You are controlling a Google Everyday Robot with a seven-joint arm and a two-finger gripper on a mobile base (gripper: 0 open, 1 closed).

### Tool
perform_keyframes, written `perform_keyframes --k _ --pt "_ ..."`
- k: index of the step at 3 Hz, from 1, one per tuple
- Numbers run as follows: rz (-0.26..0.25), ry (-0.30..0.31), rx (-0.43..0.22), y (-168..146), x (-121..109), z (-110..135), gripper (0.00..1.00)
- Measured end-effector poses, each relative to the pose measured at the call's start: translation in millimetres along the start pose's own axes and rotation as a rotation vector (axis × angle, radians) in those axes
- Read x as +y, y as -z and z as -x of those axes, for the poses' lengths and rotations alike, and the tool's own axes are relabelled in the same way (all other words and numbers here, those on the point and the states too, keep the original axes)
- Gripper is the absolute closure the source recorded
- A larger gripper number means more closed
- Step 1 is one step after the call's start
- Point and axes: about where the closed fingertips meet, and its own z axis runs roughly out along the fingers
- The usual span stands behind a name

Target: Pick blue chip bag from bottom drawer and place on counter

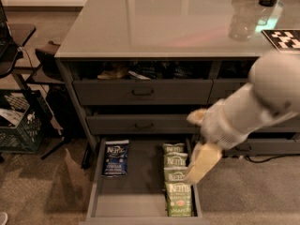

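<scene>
Camera view, for your record: the bottom drawer (140, 186) stands open, and you have one blue chip bag (115, 157) flat at its left and four green chip bags (178, 199) in a column at right. The gripper (200, 139) hangs over that column, spread wide and empty.

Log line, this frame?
gripper: open, over green chip bags | blue chip bag: flat in bottom drawer, left, untouched | counter: no blue bag

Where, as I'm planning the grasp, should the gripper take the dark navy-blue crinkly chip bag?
Probably from straight above, pinching across its narrow width: the dark navy-blue crinkly chip bag lies flat, label up, in the dark grey bottom drawer. The gripper hangs to its right, over the green bags.
</scene>
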Motion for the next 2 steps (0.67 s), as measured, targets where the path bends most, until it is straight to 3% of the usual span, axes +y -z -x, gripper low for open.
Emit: perform_keyframes --k 1,2 --pt "0.146 -0.067 -0.092 -116.5 14.2 2.7 0.0" --pt "0.198 -0.132 -0.159 -201.5 16.2 7.8 0.0"
